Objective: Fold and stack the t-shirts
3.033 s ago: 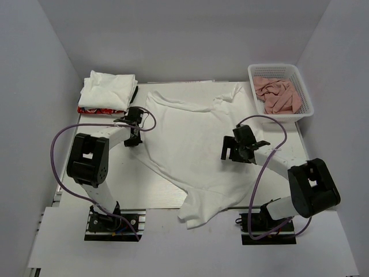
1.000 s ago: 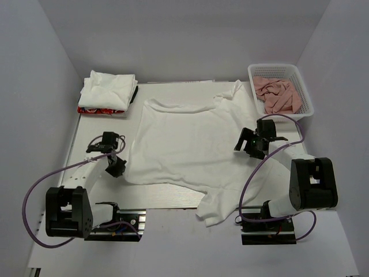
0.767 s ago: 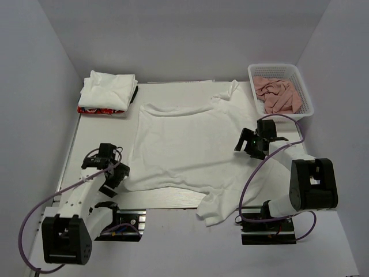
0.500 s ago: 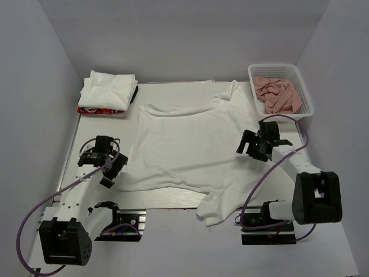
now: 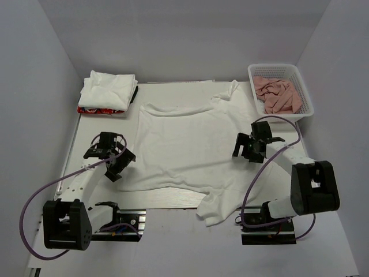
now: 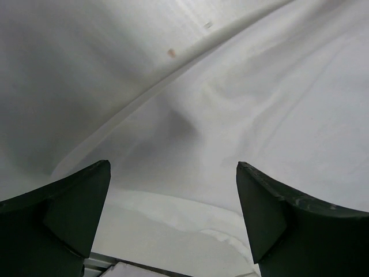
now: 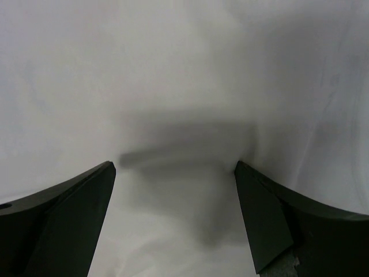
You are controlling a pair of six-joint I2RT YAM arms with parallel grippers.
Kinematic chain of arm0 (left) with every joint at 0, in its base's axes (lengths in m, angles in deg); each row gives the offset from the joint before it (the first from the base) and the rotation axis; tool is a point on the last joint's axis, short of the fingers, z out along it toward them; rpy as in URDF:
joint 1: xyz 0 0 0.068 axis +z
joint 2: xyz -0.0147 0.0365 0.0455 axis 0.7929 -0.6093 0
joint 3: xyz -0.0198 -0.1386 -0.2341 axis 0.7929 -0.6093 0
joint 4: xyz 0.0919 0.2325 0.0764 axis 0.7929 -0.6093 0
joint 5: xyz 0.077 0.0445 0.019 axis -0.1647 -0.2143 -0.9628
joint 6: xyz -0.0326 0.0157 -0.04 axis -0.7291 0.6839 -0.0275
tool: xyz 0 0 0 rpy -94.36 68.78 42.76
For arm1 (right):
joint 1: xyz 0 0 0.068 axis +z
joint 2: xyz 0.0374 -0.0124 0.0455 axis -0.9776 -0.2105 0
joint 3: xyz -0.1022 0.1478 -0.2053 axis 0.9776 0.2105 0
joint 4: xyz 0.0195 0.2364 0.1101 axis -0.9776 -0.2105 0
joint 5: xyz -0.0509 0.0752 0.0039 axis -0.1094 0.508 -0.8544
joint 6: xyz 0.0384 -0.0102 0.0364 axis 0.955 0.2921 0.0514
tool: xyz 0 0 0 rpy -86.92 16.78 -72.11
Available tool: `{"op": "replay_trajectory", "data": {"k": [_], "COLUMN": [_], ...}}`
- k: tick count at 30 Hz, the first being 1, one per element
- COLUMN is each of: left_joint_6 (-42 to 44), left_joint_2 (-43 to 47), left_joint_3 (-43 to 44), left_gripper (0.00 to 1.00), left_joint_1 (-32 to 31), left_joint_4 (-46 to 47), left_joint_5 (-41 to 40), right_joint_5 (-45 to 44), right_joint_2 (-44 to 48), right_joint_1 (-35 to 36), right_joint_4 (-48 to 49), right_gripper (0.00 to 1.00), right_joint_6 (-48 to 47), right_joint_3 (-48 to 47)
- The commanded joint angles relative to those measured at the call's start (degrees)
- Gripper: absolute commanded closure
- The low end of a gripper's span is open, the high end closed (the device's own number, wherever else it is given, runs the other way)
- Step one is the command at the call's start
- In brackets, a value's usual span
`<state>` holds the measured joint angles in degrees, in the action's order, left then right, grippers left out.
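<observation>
One white t-shirt (image 5: 190,141) lies spread flat on the table, with a sleeve (image 5: 214,209) hanging over the near edge. Another white t-shirt (image 5: 108,88) sits folded at the back left, on top of a red-printed folded garment (image 5: 99,109). My left gripper (image 5: 117,163) is open just beside the spread shirt's near left edge. In the left wrist view that gripper (image 6: 173,167) has nothing between its fingers, with the shirt's hem (image 6: 259,115) below. My right gripper (image 5: 243,151) is open over the shirt's right side. In the right wrist view this gripper (image 7: 174,166) sits low over plain white cloth (image 7: 173,69).
A white plastic basket (image 5: 305,104) of salmon-pink cloths (image 5: 278,93) stands at the back right. White walls close in the table on three sides. Bare table (image 5: 95,130) shows left of the spread shirt, and both arm bases sit at the near edge.
The left gripper has opened and let go of the shirt's left edge, then drawn back a little. The shirt settled flat. The right gripper shifted slightly and stayed open.
</observation>
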<state>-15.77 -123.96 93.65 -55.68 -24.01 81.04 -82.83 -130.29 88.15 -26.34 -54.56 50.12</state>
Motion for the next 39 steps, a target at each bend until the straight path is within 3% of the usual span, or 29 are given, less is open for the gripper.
{"op": "replay_trajectory", "data": {"k": [1, 4, 6, 13, 18, 24, 26, 30, 31, 36, 39], "left_joint_6": [2.69, 2.70, 4.37, 7.53, 9.29, 10.43, 11.39, 12.54, 13.06, 13.07, 12.54], "left_joint_2": [-2.76, -7.16, -9.71, -32.37, -48.26, -61.91, -63.76, -57.73, -52.31, -35.76, -27.34], "left_joint_3": [7.04, 11.79, 11.80, 19.52, 33.14, 51.93, 58.36, 54.97, 50.78, 39.59, 33.44], "left_gripper": [0.00, 0.00, 0.00, 0.00, 0.00, 0.00, 0.00, 0.00, 0.00, 0.00, 0.00], "left_joint_1": [-0.29, -0.29, -0.82, -2.14, -3.37, -3.37, -3.37, -3.90, -3.90, -3.90, -3.90], "left_joint_4": [4.20, 5.24, 12.00, 22.73, 18.44, 12.47, 8.16, 9.29, 10.69, 10.62, 8.77], "left_joint_5": [-1.44, -0.32, 4.14, 13.30, 9.80, 9.18, 8.13, 6.99, 5.85, 2.07, 1.53], "right_joint_5": [-2.80, -6.23, -6.33, -4.57, -4.93, -7.91, -7.12, -3.26, -2.30, 1.05, -1.22], "right_joint_2": [-3.96, -10.54, -14.50, -23.30, -29.36, -39.91, -41.06, -34.84, -31.95, -18.40, -9.52], "right_joint_1": [-0.02, -0.29, -0.29, -0.20, -0.20, -0.19, -0.02, 1.21, 2.25, 6.56, 10.43], "right_joint_4": [0.53, -0.78, -1.58, -3.33, -4.74, -10.45, -10.98, -7.83, -6.86, -3.26, -4.38], "right_gripper": [0.10, 0.10, 0.10, 0.10, 0.10, 0.10, 0.10, 0.10, 0.10, 0.10, 0.10], "right_joint_6": [1.18, 2.32, 2.49, 3.46, 1.19, -5.67, -8.38, -12.18, -13.05, -13.77, -9.23], "right_joint_3": [-4.18, -7.97, -10.77, -19.31, -26.42, -47.93, -51.02, -48.85, -47.97, -34.99, -28.47]}}
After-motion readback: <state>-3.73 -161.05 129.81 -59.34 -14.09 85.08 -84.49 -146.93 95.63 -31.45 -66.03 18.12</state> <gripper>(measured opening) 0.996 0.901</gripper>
